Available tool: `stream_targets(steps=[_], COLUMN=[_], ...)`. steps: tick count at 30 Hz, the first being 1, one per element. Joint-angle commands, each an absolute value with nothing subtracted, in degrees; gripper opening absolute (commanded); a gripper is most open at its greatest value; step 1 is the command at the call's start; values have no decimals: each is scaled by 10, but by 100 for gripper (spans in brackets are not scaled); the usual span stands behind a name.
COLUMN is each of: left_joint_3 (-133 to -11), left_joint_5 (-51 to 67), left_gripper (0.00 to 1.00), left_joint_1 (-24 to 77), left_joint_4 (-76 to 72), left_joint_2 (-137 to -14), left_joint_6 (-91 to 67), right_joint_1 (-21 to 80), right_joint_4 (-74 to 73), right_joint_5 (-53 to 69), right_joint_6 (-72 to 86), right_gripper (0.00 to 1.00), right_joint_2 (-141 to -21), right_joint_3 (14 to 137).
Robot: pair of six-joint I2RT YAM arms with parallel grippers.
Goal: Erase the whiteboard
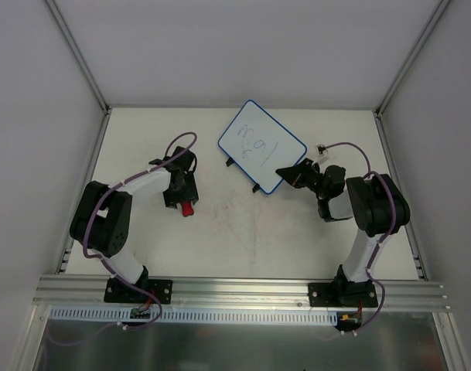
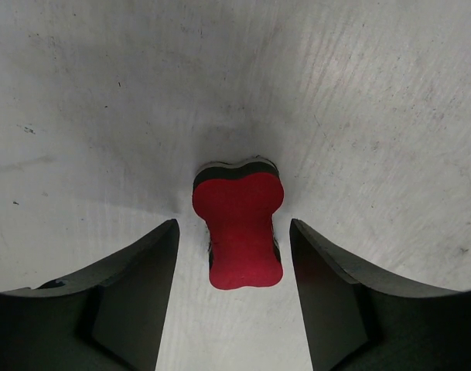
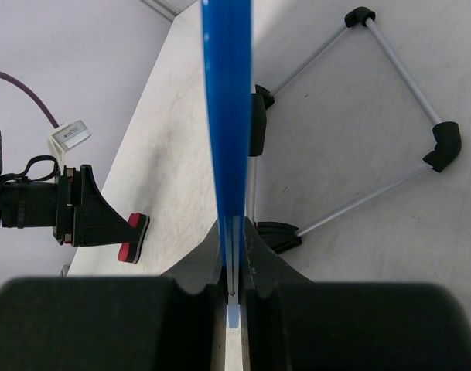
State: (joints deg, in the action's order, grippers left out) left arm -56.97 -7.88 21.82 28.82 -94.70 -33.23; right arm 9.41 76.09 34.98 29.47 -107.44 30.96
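Observation:
The whiteboard [image 1: 261,145] lies at the back middle of the table, blue-rimmed, with dark marker scribbles on it. My right gripper [image 1: 291,174] is shut on its near right corner; in the right wrist view the blue rim [image 3: 227,116] runs edge-on between the closed jaws. The red bone-shaped eraser [image 2: 239,228] lies flat on the table between the fingers of my left gripper [image 2: 233,267], which is open and does not touch it. In the top view the eraser [image 1: 188,208] shows just below the left gripper [image 1: 181,197].
The board's wire stand with black feet [image 3: 444,145] shows under the board in the right wrist view. The table [image 1: 243,239] is white and scuffed. Aluminium posts and grey walls enclose it on three sides.

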Motion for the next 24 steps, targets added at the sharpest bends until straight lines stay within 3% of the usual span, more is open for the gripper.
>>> stream_targets(steps=[1,3,6,10,11,14,21,24], left_joint_3=[-591,-591,-592,-592,-594,-593,-596,-597], left_joint_5=[-101,-99,-99,-91,-90,-82,-74,-70], left_gripper=[58,52,50,39,21,13,14,22], left_joint_1=[225,225,226,228,228,229,230,231], left_joint_4=[300,300,300,300,299,298,294,295], left_joint_2=[-951,-951,-947,-946,-947,-947,-949,-942], left_joint_6=[-352,-352,-354,-351,-350,-351,-347,-343], right_joint_1=[92,92,91,91,91,91,88,88], right_joint_4=[877,877,878,877,877,877,877,878], right_joint_5=[349,349,352,352,352,352,352,353], right_joint_6=[280,280,283,284,284,285,288,290], right_gripper=[0,0,0,0,0,0,0,0], right_joint_2=[-1080,-1080,-1082,-1083,-1082,-1083,-1082,-1083], right_joint_3=[322,322,324,324,324,324,324,325])
